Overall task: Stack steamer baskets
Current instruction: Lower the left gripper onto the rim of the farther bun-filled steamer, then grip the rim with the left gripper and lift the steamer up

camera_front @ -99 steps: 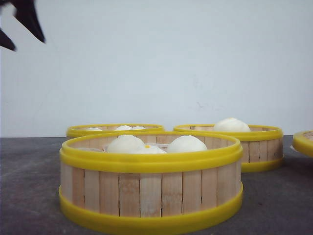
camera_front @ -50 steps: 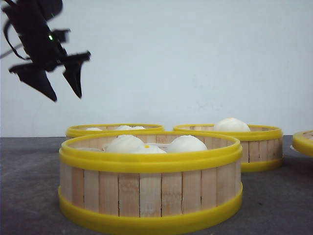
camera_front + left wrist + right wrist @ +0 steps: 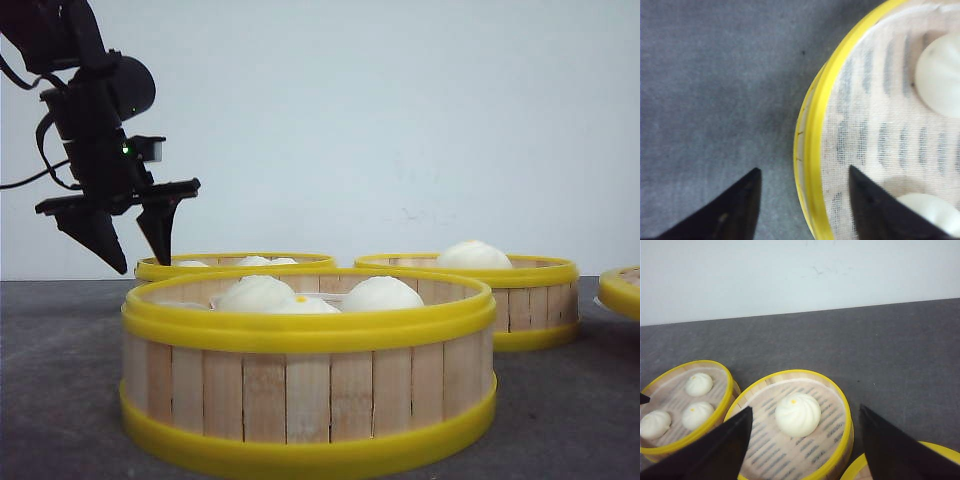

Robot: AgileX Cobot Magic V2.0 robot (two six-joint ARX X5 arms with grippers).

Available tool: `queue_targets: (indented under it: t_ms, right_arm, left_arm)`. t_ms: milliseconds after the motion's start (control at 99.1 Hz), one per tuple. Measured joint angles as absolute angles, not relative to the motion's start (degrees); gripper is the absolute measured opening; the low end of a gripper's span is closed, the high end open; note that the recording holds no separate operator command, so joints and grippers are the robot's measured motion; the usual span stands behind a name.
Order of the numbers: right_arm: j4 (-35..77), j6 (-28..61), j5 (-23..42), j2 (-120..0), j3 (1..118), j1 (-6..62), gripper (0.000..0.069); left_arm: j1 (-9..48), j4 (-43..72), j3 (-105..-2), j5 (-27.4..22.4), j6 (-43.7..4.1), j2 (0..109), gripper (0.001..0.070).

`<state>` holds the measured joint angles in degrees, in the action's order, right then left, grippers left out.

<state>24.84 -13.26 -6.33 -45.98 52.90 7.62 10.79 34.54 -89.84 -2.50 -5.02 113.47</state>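
Note:
Several steamer baskets with slatted walls and yellow rims stand on the grey table. The nearest basket holds white buns. Behind it stand a back-left basket and a back-right basket with one bun. My left gripper hangs open at the left rim of the back-left basket. In the left wrist view my left gripper straddles that basket's rim, one finger outside and one over the cloth lining. My right gripper is open, high above the one-bun basket.
A further basket's rim shows at the right edge of the front view, and a basket's rim also shows under my right gripper. A white wall closes the far side of the table. The three-bun basket nearly touches the one-bun basket.
My left arm has come down from the top left corner to the left rim of the back-left basket, jaws open throughout. The baskets have not moved.

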Motion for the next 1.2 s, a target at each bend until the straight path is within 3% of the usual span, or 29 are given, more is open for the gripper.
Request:
queue_targets:
  t_ms: [232,414,565,847,1069,1200]
  right_arm:
    - [25.08,-13.26,-6.20,-46.54,52.90,7.62,0.0418]
    - [25.12,-13.26,-6.22,-46.72,52.90,7.62,0.0418]
    - [25.12,-13.04,-6.04,-46.74,52.90,7.62,0.0418]
    - [25.10,-11.88,-5.80,-46.76,52.90,7.62,0.0418]
    - [25.15,-11.75,-5.06,-46.76,52.90,7.62,0.0418]
    - [25.15,-11.75,-4.49,-46.76,52.90,7.62,0.0418]
  left_arm:
    - [10.79,34.26,-89.84,-1.96,-4.47,115.15,0.0263]
    - [10.87,33.41,-89.95,-1.48,-4.43,115.15,0.0105]
    - [11.07,33.41,-89.95,-1.39,-4.58,115.15,0.0046]
    - [10.41,34.09,-91.48,-1.37,-4.78,115.22,0.0030]
    - [7.97,34.81,-92.84,-6.44,-6.13,113.34,0.0029]
    - [7.68,35.59,-92.84,-6.72,-6.17,107.00,0.0029]
